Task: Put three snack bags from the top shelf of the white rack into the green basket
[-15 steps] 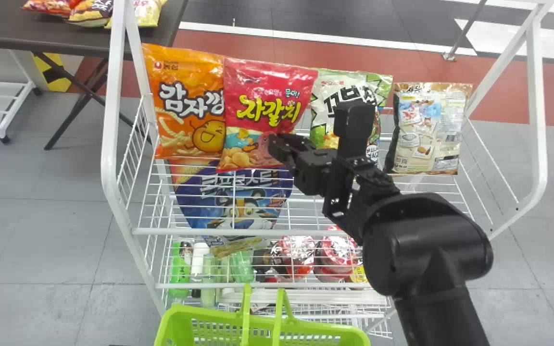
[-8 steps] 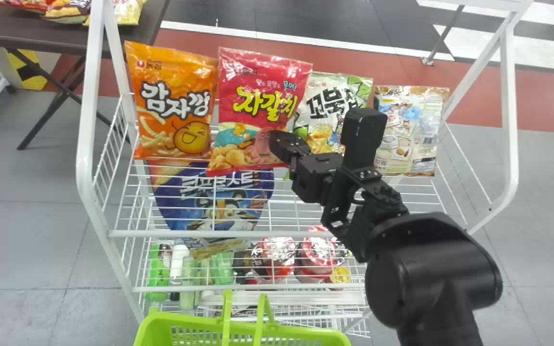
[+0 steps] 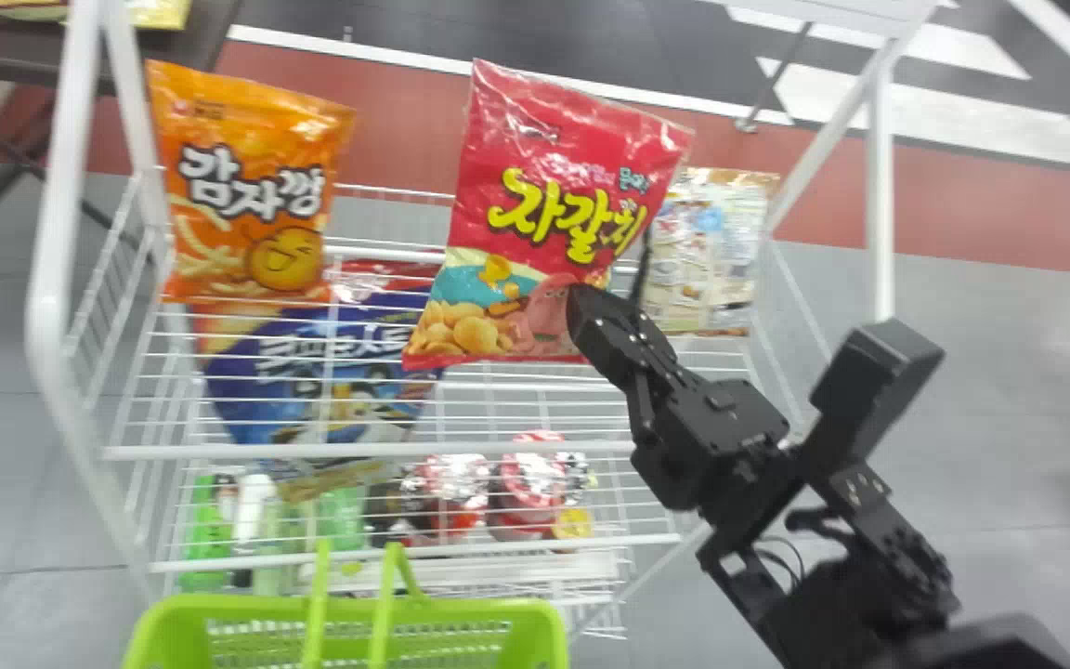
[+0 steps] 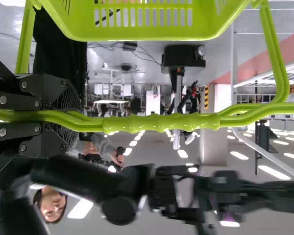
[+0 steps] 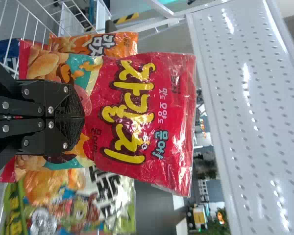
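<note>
My right gripper (image 3: pixel 587 321) is shut on the lower edge of the red snack bag (image 3: pixel 554 204), which leans to the right over the rack. In the right wrist view, the closed gripper (image 5: pixel 81 117) pinches the same red bag (image 5: pixel 137 112). On the top shelf the orange bag (image 3: pixel 252 204) stands at the left and a beige-brown bag (image 3: pixel 707 265) at the right. A white-green bag (image 5: pixel 112 200) lies behind the red one. The green basket (image 3: pixel 461 613) is at the bottom. In the left wrist view, my left gripper (image 4: pixel 71 117) is shut on the basket's handle (image 4: pixel 161 122).
White rack posts (image 3: pixel 61 242) flank the shelf. Below it are a blue bag (image 3: pixel 312 372), bottles (image 3: pixel 210 530) and red cups (image 3: pixel 526 483). A dark table (image 3: pixel 210 28) stands at the back left. The right wrist view has a white perforated panel (image 5: pixel 255 117) beside the bag.
The red bag has come away from its neighbours toward the camera and right, tilting with my right gripper. The rack and basket have shifted left in the head view.
</note>
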Tool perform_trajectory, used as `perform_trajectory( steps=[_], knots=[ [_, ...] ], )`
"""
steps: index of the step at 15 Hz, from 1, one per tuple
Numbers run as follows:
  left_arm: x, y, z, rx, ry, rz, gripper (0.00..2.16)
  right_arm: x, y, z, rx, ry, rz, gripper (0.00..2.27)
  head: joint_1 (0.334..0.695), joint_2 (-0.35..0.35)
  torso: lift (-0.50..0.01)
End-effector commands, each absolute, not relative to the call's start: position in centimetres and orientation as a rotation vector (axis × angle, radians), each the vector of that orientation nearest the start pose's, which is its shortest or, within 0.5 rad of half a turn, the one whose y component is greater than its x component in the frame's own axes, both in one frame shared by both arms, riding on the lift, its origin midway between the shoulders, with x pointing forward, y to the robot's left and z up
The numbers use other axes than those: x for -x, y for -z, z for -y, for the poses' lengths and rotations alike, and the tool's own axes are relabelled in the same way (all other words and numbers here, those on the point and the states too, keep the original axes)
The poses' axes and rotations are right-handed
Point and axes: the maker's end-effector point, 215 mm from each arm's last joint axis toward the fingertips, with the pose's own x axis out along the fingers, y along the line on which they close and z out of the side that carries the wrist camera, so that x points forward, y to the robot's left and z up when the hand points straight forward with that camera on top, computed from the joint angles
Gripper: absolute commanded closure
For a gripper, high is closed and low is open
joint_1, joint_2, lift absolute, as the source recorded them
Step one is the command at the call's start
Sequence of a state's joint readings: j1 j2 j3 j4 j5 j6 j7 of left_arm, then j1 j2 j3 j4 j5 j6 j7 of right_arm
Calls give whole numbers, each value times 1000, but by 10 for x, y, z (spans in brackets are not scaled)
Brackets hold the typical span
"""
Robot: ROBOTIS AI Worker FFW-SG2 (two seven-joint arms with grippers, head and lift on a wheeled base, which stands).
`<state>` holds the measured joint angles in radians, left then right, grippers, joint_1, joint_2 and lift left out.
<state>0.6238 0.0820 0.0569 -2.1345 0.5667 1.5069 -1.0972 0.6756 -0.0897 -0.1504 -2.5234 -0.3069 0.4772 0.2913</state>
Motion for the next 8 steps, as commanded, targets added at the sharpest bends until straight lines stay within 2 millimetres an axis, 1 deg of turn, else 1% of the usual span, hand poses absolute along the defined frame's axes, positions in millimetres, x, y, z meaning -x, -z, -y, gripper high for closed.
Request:
perform_trajectory(
  steps=[1,2,3,4,6,7,8],
  knots=[
    [-123,402,-8,1224,1164,-1165,2145,-354,272,226,-152,-285,-210,2111,695,-350,0],
    [-125,401,-8,1209,1160,-1147,2145,-342,280,232,-162,-290,-254,2111,695,-350,0],
    [-132,399,-9,1204,1154,-1113,2145,-329,299,235,-163,-293,-346,2108,695,-350,0],
    [-138,397,-10,1209,1146,-1084,2145,-309,323,232,-175,-316,-474,2111,695,-350,0],
    [-144,397,-10,1199,1141,-1057,2145,-264,365,228,-225,-334,-700,2108,695,-350,0],
    [-149,398,-9,1186,1139,-1033,2145,-249,375,225,-267,-351,-762,2108,695,-350,0],
    [-151,397,-9,1182,1140,-1026,2145,-232,386,216,-311,-377,-831,2108,695,-350,0]
  ],
)
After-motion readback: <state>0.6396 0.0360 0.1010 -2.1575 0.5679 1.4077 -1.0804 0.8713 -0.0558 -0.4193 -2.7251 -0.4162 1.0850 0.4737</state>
